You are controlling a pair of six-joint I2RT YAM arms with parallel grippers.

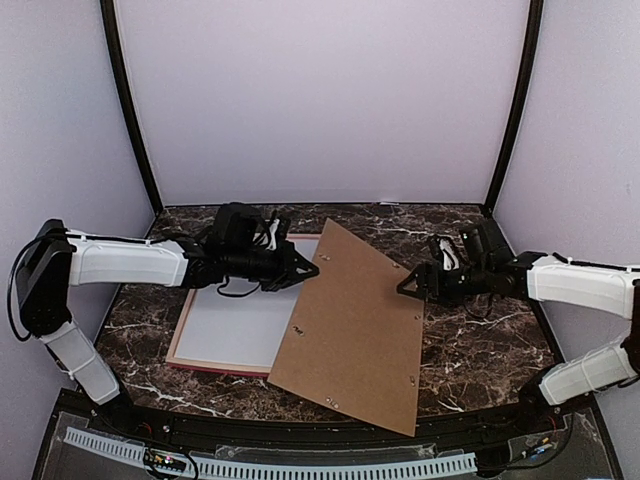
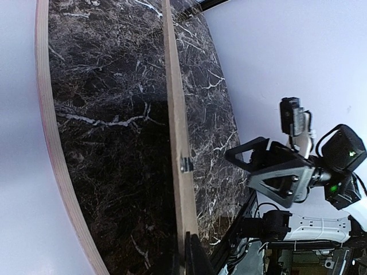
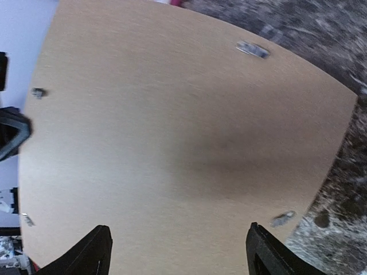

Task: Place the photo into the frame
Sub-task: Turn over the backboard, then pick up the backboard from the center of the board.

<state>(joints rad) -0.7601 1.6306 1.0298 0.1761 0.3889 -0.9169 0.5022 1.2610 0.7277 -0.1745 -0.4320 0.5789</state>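
Marble table [image 1: 480,340]: one pink frame [image 1: 220,369] at 9 o'clock, one brown panel [image 1: 355,325] tight in left hand [image 1: 308,268], right hand [image 1: 405,288] agape at 3 o'clock.

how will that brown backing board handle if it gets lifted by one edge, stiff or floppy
Probably stiff: the backing board shows a dead-straight edge in the left wrist view, where the left gripper pinches it. Likely light for its size, since that edge looks thin. It may slide easily on the polished marble table.
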